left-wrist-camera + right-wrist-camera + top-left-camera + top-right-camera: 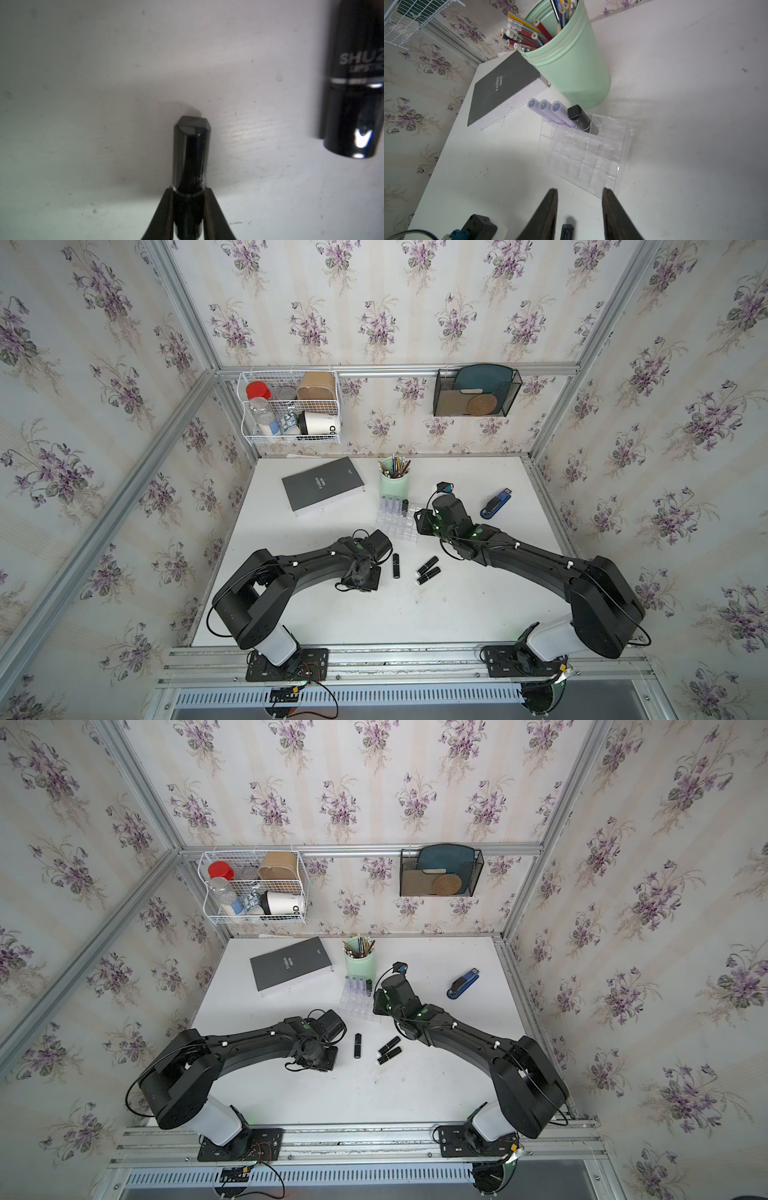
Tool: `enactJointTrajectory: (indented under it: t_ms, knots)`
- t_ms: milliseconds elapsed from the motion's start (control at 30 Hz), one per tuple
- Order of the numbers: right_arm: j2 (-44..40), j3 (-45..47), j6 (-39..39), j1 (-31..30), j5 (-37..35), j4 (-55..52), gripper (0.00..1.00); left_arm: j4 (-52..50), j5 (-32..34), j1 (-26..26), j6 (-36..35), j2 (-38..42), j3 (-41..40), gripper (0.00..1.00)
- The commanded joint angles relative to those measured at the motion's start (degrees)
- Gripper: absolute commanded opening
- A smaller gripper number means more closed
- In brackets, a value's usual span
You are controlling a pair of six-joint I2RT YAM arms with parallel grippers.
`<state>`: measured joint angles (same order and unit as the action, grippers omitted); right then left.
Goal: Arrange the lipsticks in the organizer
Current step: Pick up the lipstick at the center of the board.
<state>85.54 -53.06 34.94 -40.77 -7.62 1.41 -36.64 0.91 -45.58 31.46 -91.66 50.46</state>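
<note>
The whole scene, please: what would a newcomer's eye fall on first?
Probably the left gripper, shut on a black lipstick near the middle of the white table. Next, the clear organizer beside the mint-green cup, holding three lilac lipsticks and one black tube in a row. Three more black lipsticks lie loose close to that gripper.

Pale wallpaper [415,290] sprigged with purple flowers wraps the walls, silver aluminium frame rails [395,369] along the joins. Under the right gripper [580,190], a scuffed white matte tabletop [478,605], softly lit. Beyond that gripper, a white wire basket [286,374] and a black mesh tray [513,393] hang.
</note>
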Motion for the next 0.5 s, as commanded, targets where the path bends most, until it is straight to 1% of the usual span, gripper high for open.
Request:
enactJointTrajectory:
  t_ms: [0,100,200,267,333,467]
  knots:
    - [-0.31,-0.37,0.93,-0.36,3.74,-1.45,0.41,0.7,-1.27,0.05,-2.1,1.01,-0.21,0.15]
    - [-0.64,-1.44,1.41,-0.36,9.27,-5.29,0.41,1.0,-2.12,0.05,-4.79,3.1,0.4,0.12]
    - [-2.19,-2.14,2.07,-0.29,16.49,-8.76,0.43,2.96,-2.96,0.1,-9.54,7.65,1.12,0.11]
    - [-3.3,-2.02,2.55,-0.2,21.37,-10.21,0.43,6.74,-3.67,0.19,-12.46,11.94,0.65,0.11]
    - [-4.21,-1.73,3.35,-0.03,26.4,-10.96,0.44,12.28,-4.2,0.63,-12.86,15.36,-1.11,0.1]
    - [-5.24,-2.13,4.35,-0.06,31.67,-11.91,0.48,20.52,-8.32,1.1,-15.06,18.17,-2.8,0.1]
